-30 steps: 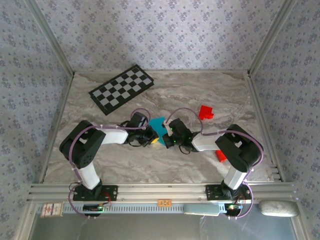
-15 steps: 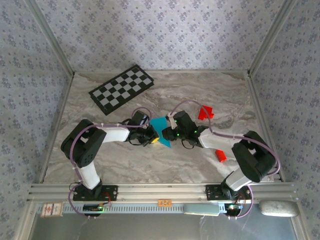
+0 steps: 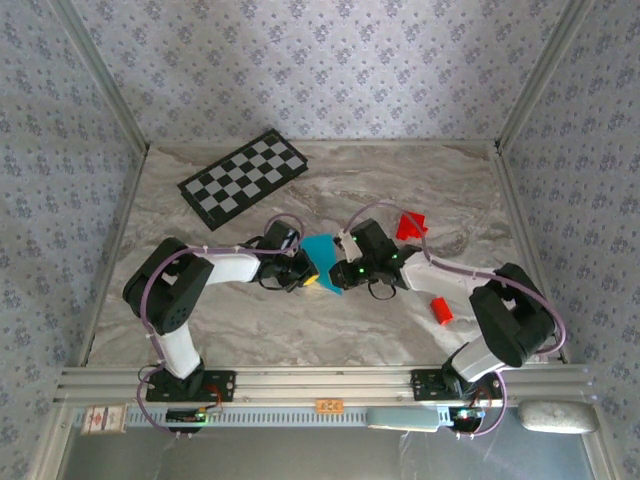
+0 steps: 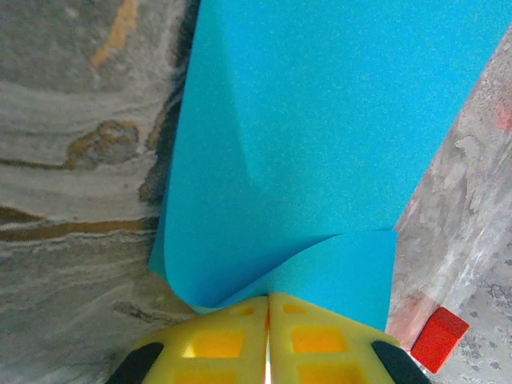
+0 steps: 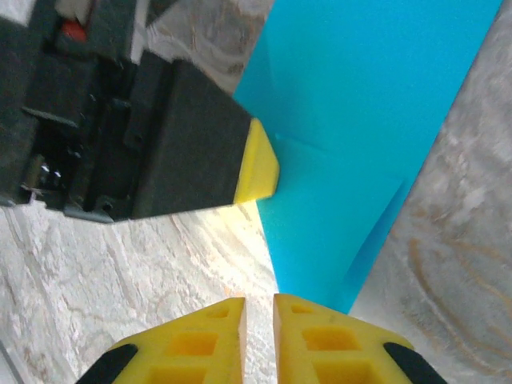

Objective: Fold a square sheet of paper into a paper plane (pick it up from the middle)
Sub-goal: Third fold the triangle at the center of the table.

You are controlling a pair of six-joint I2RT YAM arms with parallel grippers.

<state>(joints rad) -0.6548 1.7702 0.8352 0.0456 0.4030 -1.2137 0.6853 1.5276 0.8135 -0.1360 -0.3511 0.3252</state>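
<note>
The left gripper (image 4: 268,332) is clenched on the square sheet of paper (image 4: 320,120), a matte, smooth cyan leaf curling forward from its waffle-moulded yellow jaws over the veined marble table (image 4: 72,160). A red block (image 4: 438,338) lies to its right. The right gripper (image 5: 258,324) has its jaws a slit apart beside the sheet's pointed corner; whether it nips paper I cannot tell. The top view adds a checkered board (image 3: 243,176) well beyond both.

Yellow jaws tight on the curled near edge of the square sheet of paper (image 4: 320,120), red block (image 4: 433,340) nearby.
</note>
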